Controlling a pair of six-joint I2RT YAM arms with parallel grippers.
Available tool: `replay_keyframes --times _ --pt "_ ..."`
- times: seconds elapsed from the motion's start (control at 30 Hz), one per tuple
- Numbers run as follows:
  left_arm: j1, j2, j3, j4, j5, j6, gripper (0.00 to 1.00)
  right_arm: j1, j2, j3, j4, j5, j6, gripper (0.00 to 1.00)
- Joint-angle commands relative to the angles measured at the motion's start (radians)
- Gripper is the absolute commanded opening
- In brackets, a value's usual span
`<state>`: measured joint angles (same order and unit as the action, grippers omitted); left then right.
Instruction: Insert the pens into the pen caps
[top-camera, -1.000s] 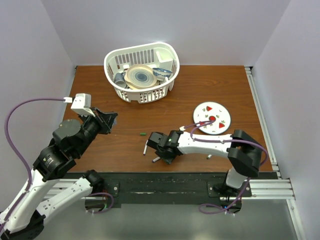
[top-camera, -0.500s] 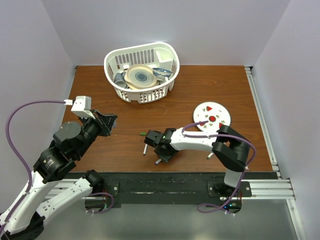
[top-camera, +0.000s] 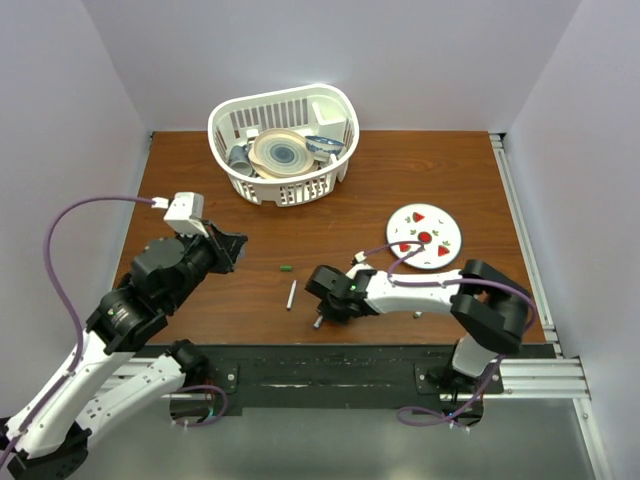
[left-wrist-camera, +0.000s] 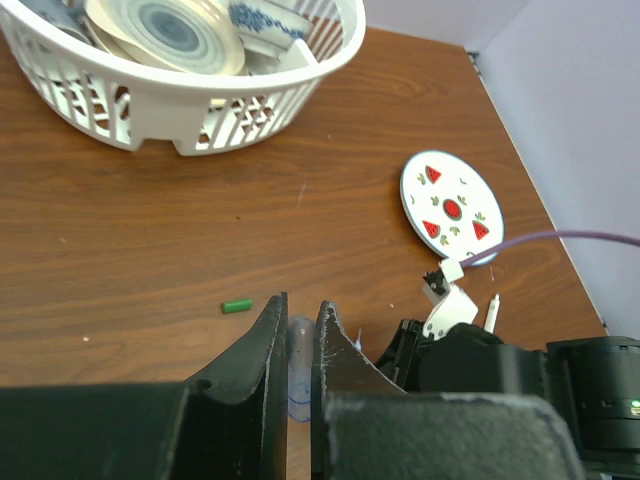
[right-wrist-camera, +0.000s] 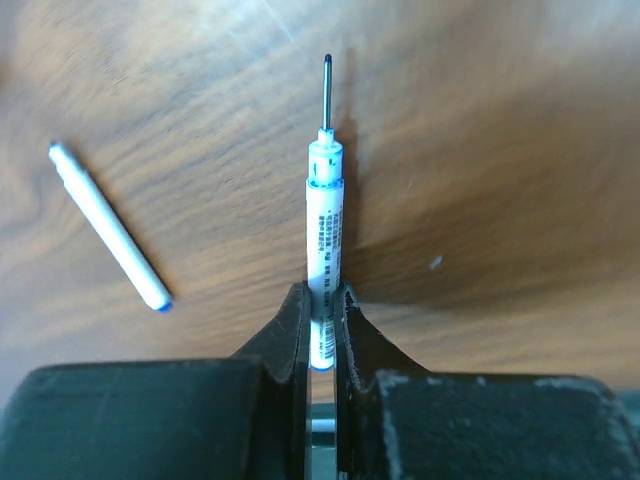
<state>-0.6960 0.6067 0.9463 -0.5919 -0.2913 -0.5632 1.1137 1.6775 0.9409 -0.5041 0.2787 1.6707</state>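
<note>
On the right wrist camera alone, I see the right gripper clamp a pen; left gripper nips a bluish cap. Three pens, two caps.

Made out only one patch of print: tiny dark characters, seemingly set in two or three rows, along the white barrel of the pen, just ahead of the fingertips of the right claw and pinched between them. Too small and soft in the right wrist view to be read. Found no other legible word, number, brand or sign beyond that claw.
</note>
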Motion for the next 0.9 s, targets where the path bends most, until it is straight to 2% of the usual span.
replay_keyframes --times 0.0,0.07,0.1,0.17,0.2,0.37,0.53,0.87 --pt "0.003 0.045 -0.037 0.119 0.116 -0.044 0.0 -0.005 -0.121 -0.188 0.214 0.131 -0.51 0.0" --pt "0.003 0.067 -0.07 0.18 0.156 -0.066 0.0 -0.006 -0.191 -0.252 0.281 0.108 -0.635 0.0" --pt "0.003 0.077 -0.082 0.2 0.197 -0.072 0.0 -0.005 -0.261 -0.284 0.396 0.081 -0.767 0.0" --pt "0.003 0.114 -0.115 0.259 0.237 -0.096 0.0 -0.006 -0.327 -0.347 0.464 0.028 -0.856 0.0" --pt "0.003 0.128 -0.127 0.28 0.272 -0.102 0.0 -0.006 -0.35 -0.356 0.499 0.007 -0.955 0.0" --pt "0.003 0.217 -0.216 0.446 0.345 -0.153 0.0 -0.008 -0.475 -0.415 0.616 -0.076 -1.127 0.0" --pt "0.004 0.339 -0.257 0.613 0.443 -0.202 0.0 -0.006 -0.553 -0.474 0.708 -0.116 -1.189 0.0" --pt "0.018 0.462 -0.29 0.754 0.534 -0.262 0.0 -0.006 -0.608 -0.501 0.822 -0.167 -1.237 0.0"
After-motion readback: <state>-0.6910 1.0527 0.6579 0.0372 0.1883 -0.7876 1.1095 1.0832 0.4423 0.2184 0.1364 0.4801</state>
